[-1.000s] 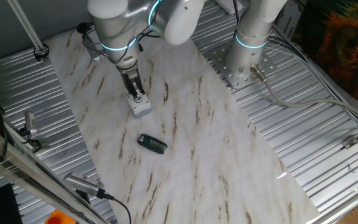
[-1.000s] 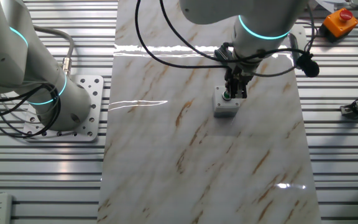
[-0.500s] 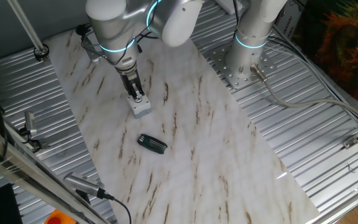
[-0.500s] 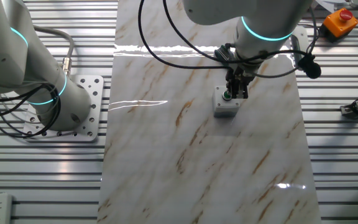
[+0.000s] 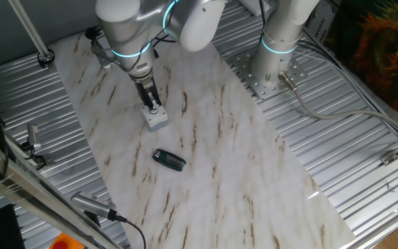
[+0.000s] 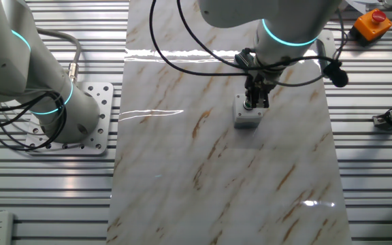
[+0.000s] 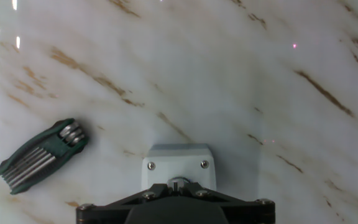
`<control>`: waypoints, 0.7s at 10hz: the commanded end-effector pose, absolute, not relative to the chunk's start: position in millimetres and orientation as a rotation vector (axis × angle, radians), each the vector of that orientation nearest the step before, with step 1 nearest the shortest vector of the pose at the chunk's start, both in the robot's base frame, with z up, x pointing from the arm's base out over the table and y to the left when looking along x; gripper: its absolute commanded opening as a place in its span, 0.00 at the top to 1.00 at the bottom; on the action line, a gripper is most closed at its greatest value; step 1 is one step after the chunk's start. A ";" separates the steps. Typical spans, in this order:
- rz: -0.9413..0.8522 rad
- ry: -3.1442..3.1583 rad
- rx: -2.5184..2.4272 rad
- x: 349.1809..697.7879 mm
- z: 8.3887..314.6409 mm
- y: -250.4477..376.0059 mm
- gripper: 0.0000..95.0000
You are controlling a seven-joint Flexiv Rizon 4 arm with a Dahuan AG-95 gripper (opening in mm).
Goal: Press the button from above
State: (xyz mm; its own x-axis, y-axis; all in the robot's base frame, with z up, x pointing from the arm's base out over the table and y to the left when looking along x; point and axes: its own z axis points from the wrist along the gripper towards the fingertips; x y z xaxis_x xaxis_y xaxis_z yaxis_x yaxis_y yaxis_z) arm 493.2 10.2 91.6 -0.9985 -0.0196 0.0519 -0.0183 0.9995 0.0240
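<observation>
On the marble table [image 5: 240, 159], the end effector [image 5: 153, 107] tops the cube-housed button [image 5: 157, 117].

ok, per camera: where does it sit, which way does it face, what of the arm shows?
One fixed view: high, looking down the marble table; arm descends from top, gripper on the button box, black folding tool nearer.
The other fixed view: overhead from another side; base left, gripper on the box.
Hand view: straight down; gripper body at bottom edge, box, tool left.
All share the box.

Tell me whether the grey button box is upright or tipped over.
Upright. The grey box sits flat on the marble table, its screwed top face pointing up under the gripper.
</observation>
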 end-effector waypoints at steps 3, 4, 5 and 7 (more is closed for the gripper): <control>-0.036 -3.089 0.024 494.2 90.7 10.8 1.00; -0.034 -3.091 0.018 494.3 90.8 10.8 1.00; -0.025 -3.089 0.005 494.4 91.0 10.6 1.00; -0.027 -3.097 0.004 494.1 93.5 6.4 1.00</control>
